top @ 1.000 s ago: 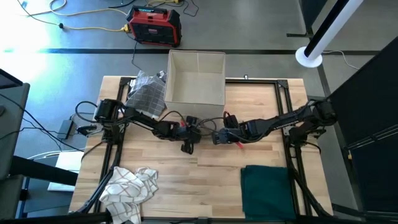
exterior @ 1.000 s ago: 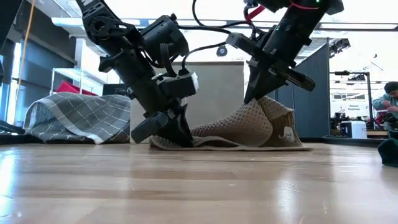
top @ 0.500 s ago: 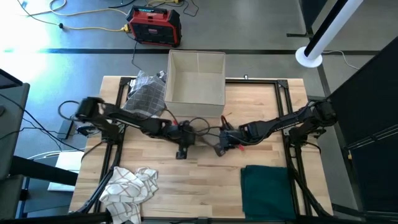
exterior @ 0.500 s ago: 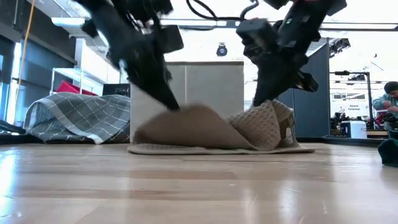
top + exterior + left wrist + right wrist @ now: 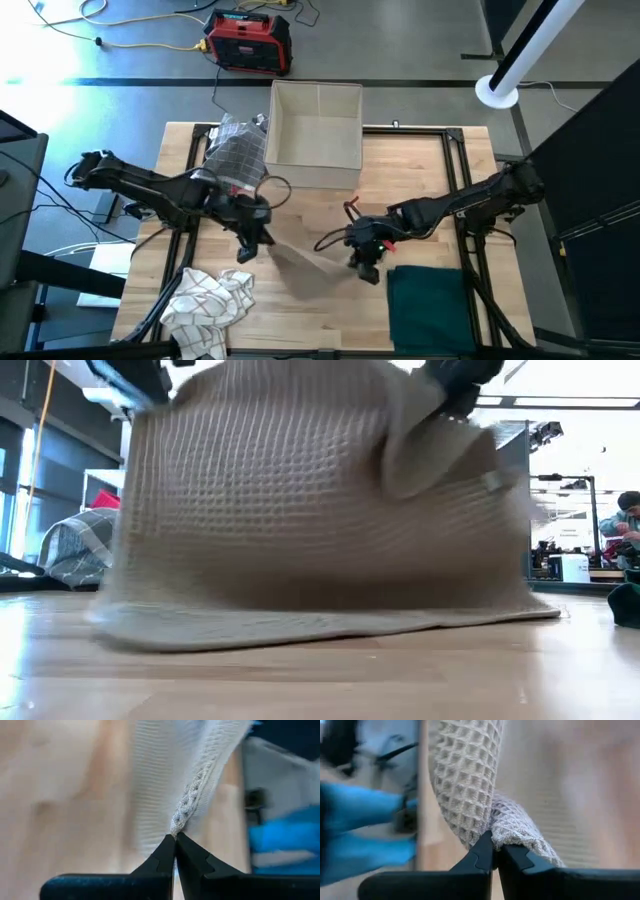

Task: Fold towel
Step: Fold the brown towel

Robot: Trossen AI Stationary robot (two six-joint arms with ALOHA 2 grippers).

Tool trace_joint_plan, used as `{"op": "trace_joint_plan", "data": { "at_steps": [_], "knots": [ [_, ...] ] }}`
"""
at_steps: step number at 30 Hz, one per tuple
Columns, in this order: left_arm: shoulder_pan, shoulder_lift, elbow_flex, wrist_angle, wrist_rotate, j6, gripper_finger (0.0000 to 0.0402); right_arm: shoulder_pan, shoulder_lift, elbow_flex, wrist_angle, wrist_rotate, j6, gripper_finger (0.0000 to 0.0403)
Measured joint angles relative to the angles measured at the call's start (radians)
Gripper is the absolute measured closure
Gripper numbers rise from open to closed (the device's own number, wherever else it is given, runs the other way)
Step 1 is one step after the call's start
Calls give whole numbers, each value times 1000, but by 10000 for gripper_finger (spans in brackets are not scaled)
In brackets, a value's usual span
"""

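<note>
My left gripper (image 5: 174,836) is pinched tight on a corner hem of the beige waffle towel (image 5: 320,510); the fingertips meet with only fabric between them. My right gripper (image 5: 493,840) is likewise clamped on a bunched fold at the towel's other near corner. In the high view the left gripper (image 5: 247,246) sits left of table centre and the right gripper (image 5: 364,262) right of centre, both toward the front half, with the towel (image 5: 305,262) hanging between them as a pale, blurred sheet against the wood.

From table height the towel fills most of the picture: the top edge is held up by both grippers, the body hangs like a curtain, and the bottom edge trails on the table (image 5: 320,680). The right upper corner looks doubled over near my grip.

Progress, as I judge it: grasp done, cloth lifted and spread, no fold made yet. Left to do: lay it flat, bring one edge over to the other, release, maybe fold again.

Around it: a dark green cloth (image 5: 428,305) lies front right, just beside my right gripper. A white checked cloth (image 5: 208,298) is front left, a grey plaid cloth (image 5: 236,150) back left, and an open box (image 5: 316,125) back centre. All are apart from my towel.
</note>
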Motion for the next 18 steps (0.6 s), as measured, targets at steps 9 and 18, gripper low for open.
{"op": "trace_joint_plan", "data": {
  "at_steps": [9, 18],
  "knots": [
    [78, 53, -134, -22, -31, -20, 401, -185, 24, -2, -217, 63, 112, 349],
    [98, 63, -247, -9, -12, -33, 401, -232, 11, -3, -427, 165, -65, 229]
  ]
}}
